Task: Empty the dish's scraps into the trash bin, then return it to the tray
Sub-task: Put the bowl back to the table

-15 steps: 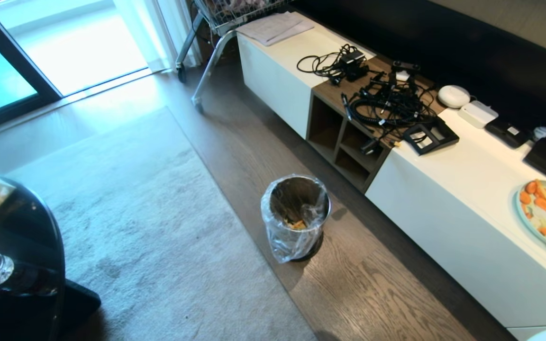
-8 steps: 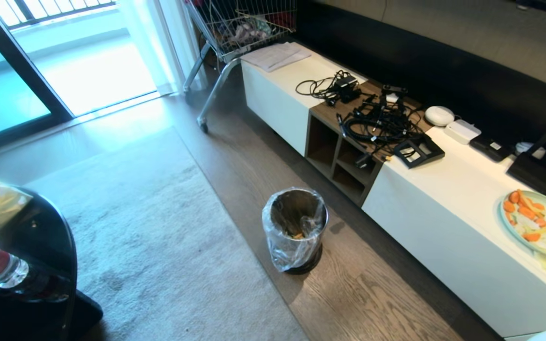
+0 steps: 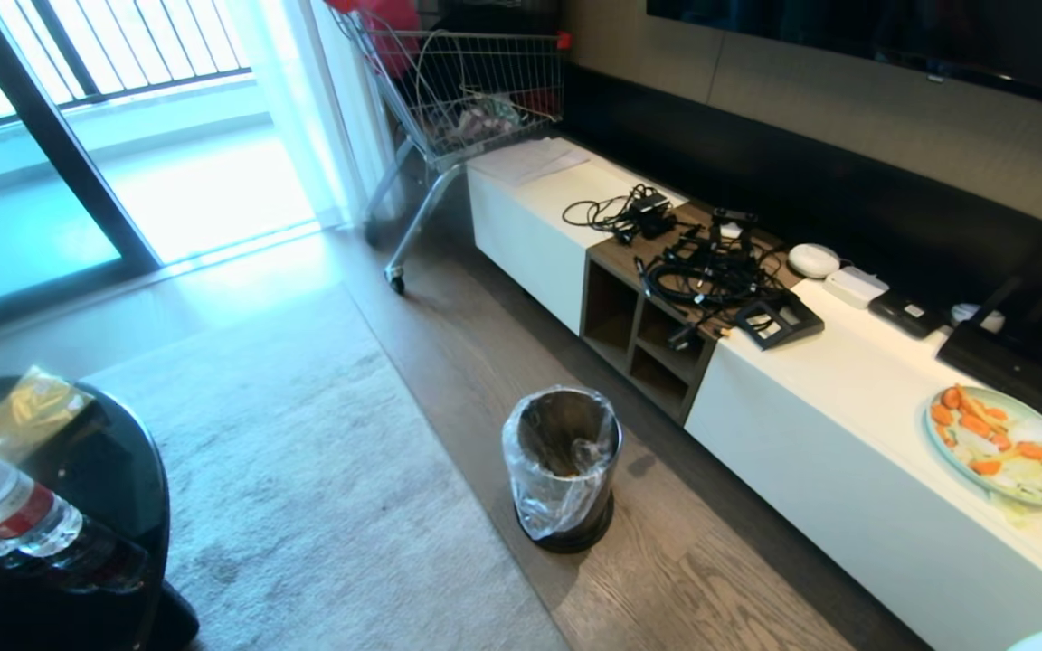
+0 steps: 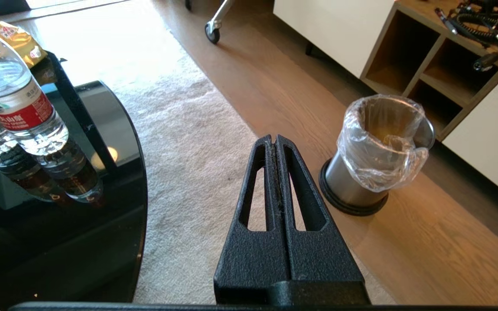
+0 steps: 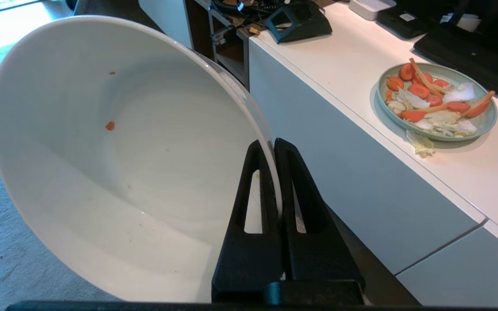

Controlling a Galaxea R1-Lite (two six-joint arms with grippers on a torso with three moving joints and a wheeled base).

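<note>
The right gripper (image 5: 273, 144) is clamped on the rim of the dish (image 5: 115, 155), a deep cream-white bowl, with one finger inside the wall and one outside. The dish is tipped up on its side, its opening turned towards the wrist camera. Nearly all of it is bare; only a few tiny orange crumbs (image 5: 110, 125) cling to the inner wall.

The left gripper (image 4: 273, 140) carries nothing, its two black fingers pressed flat together. Seen from its wrist camera, it hangs over the edge of the pale carpet (image 4: 180, 129), near the trash bin (image 4: 372, 172).

The trash bin (image 3: 563, 470) is the natural landmark. It stands upright on the wooden floor (image 3: 693, 579), its clear liner crinkled over the rim and a dark ring at its base. Small orange scraps (image 3: 566, 470) lie at the bottom inside it. Just beside the bin runs a long white low cabinet (image 3: 847, 452), whose open wooden cubby section (image 3: 639, 334) is the part nearest the bin. A tangle of black cables (image 3: 702, 271) lies on the cabinet top above those cubbies. Farther along the cabinet top from the bin sits a pale-blue plate (image 3: 996, 443) heaped with carrot slices and pale vegetable pieces. Across the carpet from the bin is a black glass side table (image 3: 114, 470) with water bottles (image 3: 5, 520) on it. Beyond the bin, near the balcony door, stands a wire shopping cart (image 3: 462, 90).
</note>
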